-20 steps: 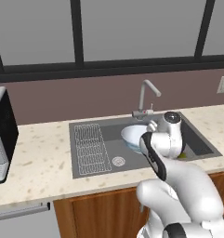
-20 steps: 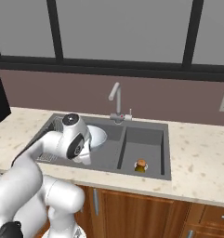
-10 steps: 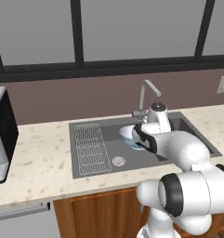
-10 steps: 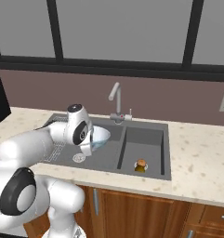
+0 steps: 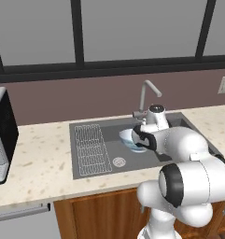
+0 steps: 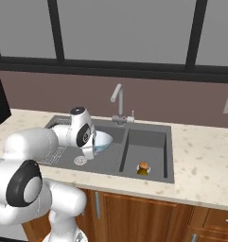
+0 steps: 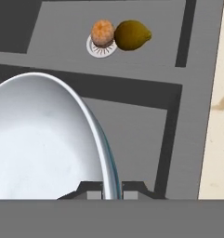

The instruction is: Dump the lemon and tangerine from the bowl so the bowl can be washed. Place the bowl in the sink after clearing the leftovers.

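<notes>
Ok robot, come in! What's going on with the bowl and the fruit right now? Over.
Gripper shut on the bowl rim, bowl held over the sink's left basin. Lemon and tangerine side by side at the other basin's drain. Nothing blocking. Over.

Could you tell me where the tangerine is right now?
The tangerine sits on a sink drain, touching the lemon.

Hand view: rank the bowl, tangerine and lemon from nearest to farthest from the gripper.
1. Bowl: its rim is clamped in the gripper, at the bottom.
2. Tangerine and lemon: touching side by side on the far basin's drain, at the top; too close to call.
</notes>
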Robot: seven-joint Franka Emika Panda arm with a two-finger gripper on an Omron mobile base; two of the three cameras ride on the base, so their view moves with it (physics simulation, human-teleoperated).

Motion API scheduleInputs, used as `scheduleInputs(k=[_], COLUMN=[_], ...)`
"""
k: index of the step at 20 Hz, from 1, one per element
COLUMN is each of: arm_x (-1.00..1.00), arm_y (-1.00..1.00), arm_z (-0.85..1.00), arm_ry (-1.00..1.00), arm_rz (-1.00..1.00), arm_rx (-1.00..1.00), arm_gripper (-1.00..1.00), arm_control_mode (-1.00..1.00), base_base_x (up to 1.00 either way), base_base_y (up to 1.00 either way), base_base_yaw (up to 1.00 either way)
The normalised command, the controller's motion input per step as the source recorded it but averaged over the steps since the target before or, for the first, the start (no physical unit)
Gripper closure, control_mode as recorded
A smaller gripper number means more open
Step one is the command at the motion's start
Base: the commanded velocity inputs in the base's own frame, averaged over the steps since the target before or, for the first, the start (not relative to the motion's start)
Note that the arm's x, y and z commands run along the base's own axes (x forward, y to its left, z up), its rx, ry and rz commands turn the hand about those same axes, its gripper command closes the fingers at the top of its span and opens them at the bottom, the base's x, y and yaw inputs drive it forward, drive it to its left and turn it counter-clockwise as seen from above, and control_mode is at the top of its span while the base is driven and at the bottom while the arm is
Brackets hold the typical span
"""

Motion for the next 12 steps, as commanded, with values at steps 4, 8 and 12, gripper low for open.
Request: scheduleInputs(k=[4, 8, 12], arm_x=[0.09, 0.09, 0.17], arm_y=[0.0, 0.0, 0.0], arm_z=[-0.18, -0.24, -0.16], arm_ry=[0.0, 0.0, 0.0], arm_rz=[0.0, 0.0, 0.0], arm_rx=[0.0, 0.0, -0.01], arm_gripper=[1.0, 1.0, 1.0], arm_control_mode=[-1.0, -1.0, -1.0], base_base_x=[0.0, 0.0, 0.0], base_base_y=[0.0, 0.0, 0.0], base_base_yaw=[0.0, 0.0, 0.0])
